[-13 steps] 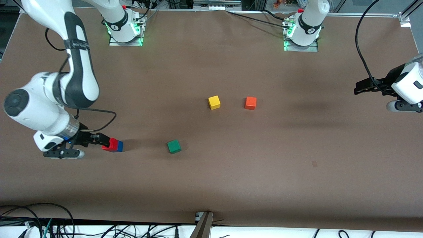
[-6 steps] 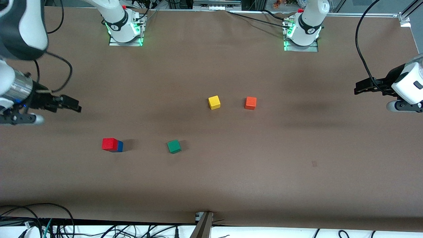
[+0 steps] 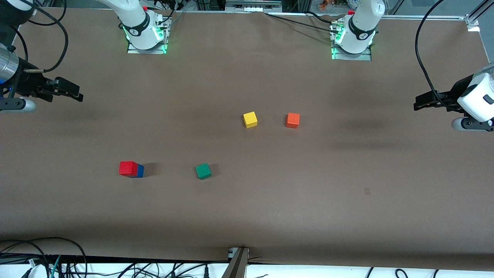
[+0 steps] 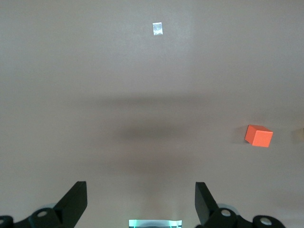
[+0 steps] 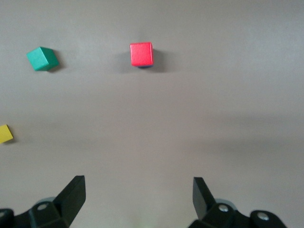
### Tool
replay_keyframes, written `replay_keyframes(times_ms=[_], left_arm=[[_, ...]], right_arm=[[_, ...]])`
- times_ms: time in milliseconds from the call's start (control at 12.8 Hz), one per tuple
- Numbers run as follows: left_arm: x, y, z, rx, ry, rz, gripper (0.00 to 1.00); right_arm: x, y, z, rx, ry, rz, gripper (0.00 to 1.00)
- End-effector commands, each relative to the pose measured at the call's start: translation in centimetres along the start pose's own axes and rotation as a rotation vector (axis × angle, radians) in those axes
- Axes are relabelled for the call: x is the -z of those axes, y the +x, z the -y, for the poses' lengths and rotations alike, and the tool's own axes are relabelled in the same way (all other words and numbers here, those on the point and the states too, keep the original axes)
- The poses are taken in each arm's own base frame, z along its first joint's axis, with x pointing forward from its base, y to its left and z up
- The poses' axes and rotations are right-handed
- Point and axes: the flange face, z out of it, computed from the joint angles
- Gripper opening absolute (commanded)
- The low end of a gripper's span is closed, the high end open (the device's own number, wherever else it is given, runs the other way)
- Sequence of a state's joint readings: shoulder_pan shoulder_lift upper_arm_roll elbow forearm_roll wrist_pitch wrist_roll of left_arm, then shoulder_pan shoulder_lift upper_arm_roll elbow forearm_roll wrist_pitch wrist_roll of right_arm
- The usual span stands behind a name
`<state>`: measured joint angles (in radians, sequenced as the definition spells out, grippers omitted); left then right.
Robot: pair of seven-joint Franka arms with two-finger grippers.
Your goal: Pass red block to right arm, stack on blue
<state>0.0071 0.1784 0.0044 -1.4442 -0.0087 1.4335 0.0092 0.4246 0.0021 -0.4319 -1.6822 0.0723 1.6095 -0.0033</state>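
The red block (image 3: 127, 167) rests on top of the blue cube (image 3: 140, 171), toward the right arm's end of the table. In the right wrist view the red block (image 5: 141, 53) covers nearly all of the blue cube; only a thin dark edge shows under it. My right gripper (image 3: 77, 93) hangs open and empty over the table's edge at that end, well apart from the stack; its fingertips (image 5: 76, 187) frame bare table. My left gripper (image 3: 418, 103) waits open and empty over the left arm's end, and its gap (image 4: 141, 192) holds nothing.
A green cube (image 3: 203, 171) lies beside the stack, toward the table's middle. A yellow cube (image 3: 250, 119) and an orange cube (image 3: 292, 120) sit near the middle, farther from the front camera. The orange cube (image 4: 258, 136) also shows in the left wrist view. Cables run along the table's near edge.
The right gripper has left the red block on the blue cube, then risen and drawn back toward its end of the table. The left arm has not moved.
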Motion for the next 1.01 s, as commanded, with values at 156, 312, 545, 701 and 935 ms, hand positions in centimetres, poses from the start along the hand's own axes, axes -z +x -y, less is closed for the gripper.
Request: replay_keyframes(times_ms=[156, 312, 545, 701, 935], left_arm=[[0.9, -0.2, 0.1, -0.003, -0.013, -0.028, 1.0], [0.9, -0.1, 0.2, -0.003, -0.003, -0.033, 1.0], [0.9, -0.1, 0.0, -0.006, -0.005, -0.034, 1.0], [0.9, -0.1, 0.0, -0.007, -0.009, -0.034, 1.0], [0.9, -0.1, 0.0, -0.004, -0.014, -0.033, 1.0]], right_arm=[[0.4, -2.0, -0.2, -0.009, -0.014, -0.009, 1.0], [0.5, -2.1, 0.1, -0.003, -0.031, -0.017, 1.0], [0.8, -1.7, 0.3, 0.011, -0.049, -0.024, 1.0], [1.2, -0.9, 0.1, 0.006, -0.05, -0.037, 1.0], [1.5, -0.5, 0.2, 0.009, -0.052, -0.036, 1.0]])
